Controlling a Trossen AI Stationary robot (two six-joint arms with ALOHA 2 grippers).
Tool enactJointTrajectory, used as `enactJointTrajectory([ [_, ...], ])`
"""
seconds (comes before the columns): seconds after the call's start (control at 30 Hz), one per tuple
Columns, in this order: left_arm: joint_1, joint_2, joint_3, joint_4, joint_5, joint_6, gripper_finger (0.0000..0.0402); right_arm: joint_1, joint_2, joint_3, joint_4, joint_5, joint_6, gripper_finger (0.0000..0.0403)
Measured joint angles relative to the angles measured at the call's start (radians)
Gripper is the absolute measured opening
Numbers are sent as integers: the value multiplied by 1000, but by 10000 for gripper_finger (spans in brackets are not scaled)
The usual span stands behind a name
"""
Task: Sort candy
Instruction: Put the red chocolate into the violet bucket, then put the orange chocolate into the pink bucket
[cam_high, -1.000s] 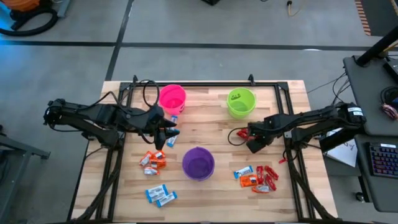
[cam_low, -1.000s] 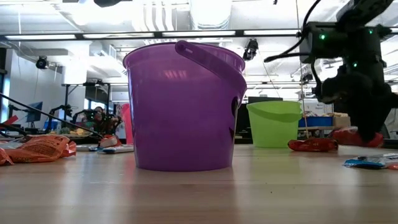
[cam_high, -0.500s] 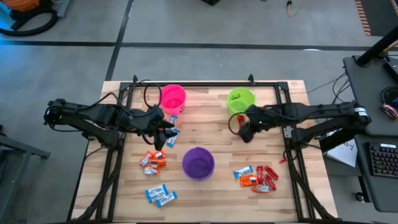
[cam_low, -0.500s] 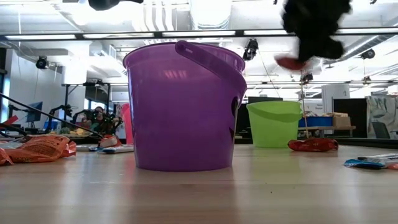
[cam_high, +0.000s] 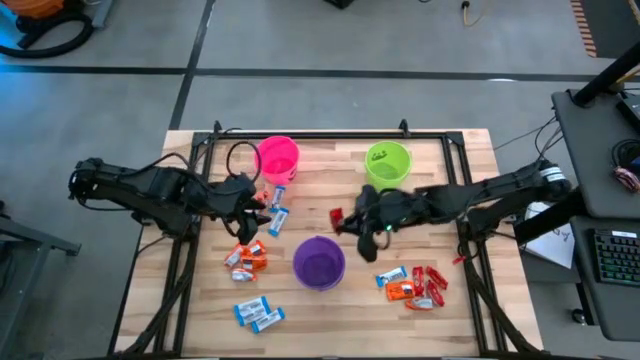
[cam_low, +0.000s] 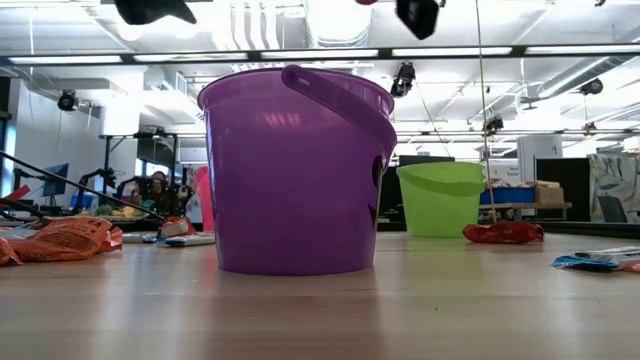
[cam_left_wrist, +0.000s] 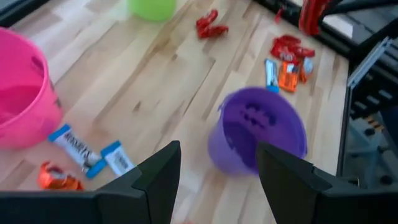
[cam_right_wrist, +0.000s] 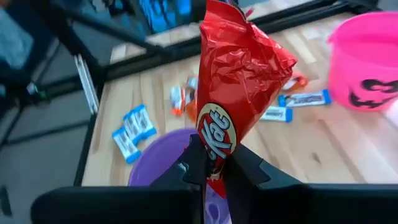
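My right gripper (cam_high: 347, 219) hangs above the table just beyond the purple cup (cam_high: 319, 262), shut on a red wrapped candy (cam_high: 336, 215). My left gripper (cam_high: 268, 211) is open with nothing between its fingers, above blue-and-white candies (cam_high: 277, 200) near the pink cup (cam_high: 278, 158). In the left wrist view its gripper (cam_left_wrist: 217, 177) looks toward the purple cup (cam_left_wrist: 261, 127). Another red candy (cam_low: 503, 233) lies flat on the wood by the green cup (cam_low: 440, 198). Orange candies (cam_high: 247, 257) and more blue-and-white ones (cam_high: 258, 314) lie at the near left. My right gripper pinches one end of the red candy (cam_right_wrist: 214, 163) between its two fingers (cam_right_wrist: 244, 167). The fingers come from the table's right, slanting slightly down. The rest of the crumpled wrapper (cam_right_wrist: 242, 62) sticks out past the fingertips, lifted clear above the table near the purple cup (cam_right_wrist: 163, 163).
A mixed cluster of red, orange and blue-and-white candies (cam_high: 412, 283) lies at the near right. A black frame (cam_high: 330, 136) runs along the table's far and side edges. Bare wood lies between the pink and green cups.
My right gripper has risen from the table by the green cup with the red candy and swung toward the table's left, over toward the purple cup, rolling as it went. The candy is now lifted clear.
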Motion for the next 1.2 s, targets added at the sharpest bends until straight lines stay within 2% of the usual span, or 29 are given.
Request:
enactJointTrajectory([
  [0.37,-131,-95,0,-138,1,-61,191,71,229,113,-9,0,10,30],
  [0.63,-231,-66,0,-146,0,-85,191,71,330,190,-54,1,37,70],
  [1.0,-331,9,0,-157,0,-73,191,71,333,207,-105,2,85,142],
  [1.2,-363,45,0,-156,0,-46,191,66,299,212,-181,4,94,160],
])
